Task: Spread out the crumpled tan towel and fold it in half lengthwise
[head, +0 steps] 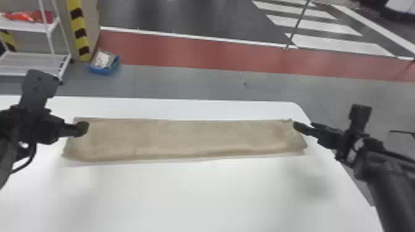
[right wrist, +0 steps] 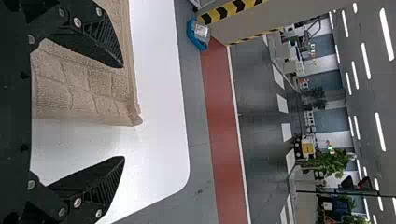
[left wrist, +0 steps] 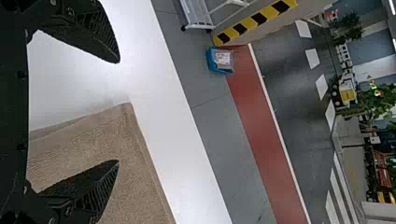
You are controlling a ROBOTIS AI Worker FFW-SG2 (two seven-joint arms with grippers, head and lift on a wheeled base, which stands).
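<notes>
The tan towel (head: 185, 137) lies on the white table as a long, flat strip running left to right, folded lengthwise. At its left end my left gripper (head: 82, 129) is above the cloth; in the left wrist view the left gripper (left wrist: 118, 112) is open, with the towel's corner (left wrist: 122, 116) between and below its fingers. At the opposite end my right gripper (head: 297, 126) is by the far right corner. The right wrist view has the right gripper (right wrist: 124, 112) open, with the towel's end (right wrist: 93, 88) showing between its spread fingers.
The white table (head: 191, 197) has its far edge just beyond the towel and a rounded corner at the right. On the floor past it are a blue bin (head: 104, 63) and a white shelf rack (head: 31, 63) at the left.
</notes>
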